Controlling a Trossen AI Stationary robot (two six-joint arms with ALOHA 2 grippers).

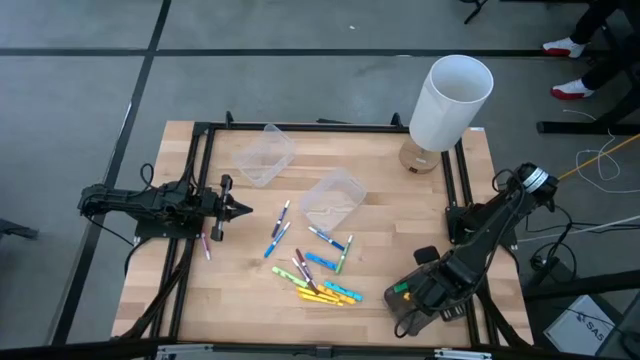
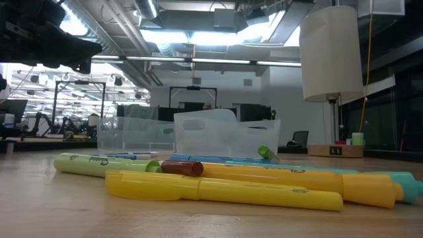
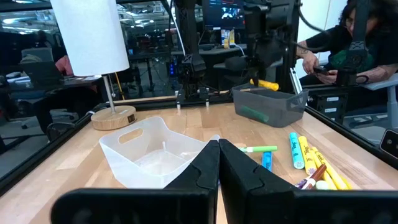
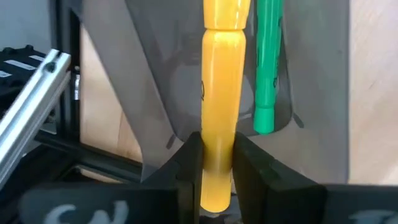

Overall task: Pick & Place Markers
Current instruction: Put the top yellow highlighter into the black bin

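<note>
A yellow marker (image 4: 218, 93) fills the near part of the right wrist view, pinched between the two dark fingers of the right claw (image 4: 216, 163), which are closed only as far as the marker's barrel allows. It is held lengthwise over a grey bin (image 4: 155, 93) at the front right corner of the worktop (image 1: 250, 290), and a green marker (image 4: 267, 68) is already lying inside that bin, so the yellow one is judged to be held there for release beside it. In the high view the right claw (image 1: 415, 300) is seen directly above that bin. The remaining markers (image 1: 318, 275) are scattered in a loose cluster near the middle front of the worktop, well apart from the bin, and one more marker (image 1: 207, 246) lies by the left frame rail. Two clear plastic tubs (image 1: 332, 198) stand behind the cluster with no markers seen inside them. The left claw (image 1: 238, 209) is parked at the left side of the worktop, its fingers pressed fully together and nothing held between them.
</note>
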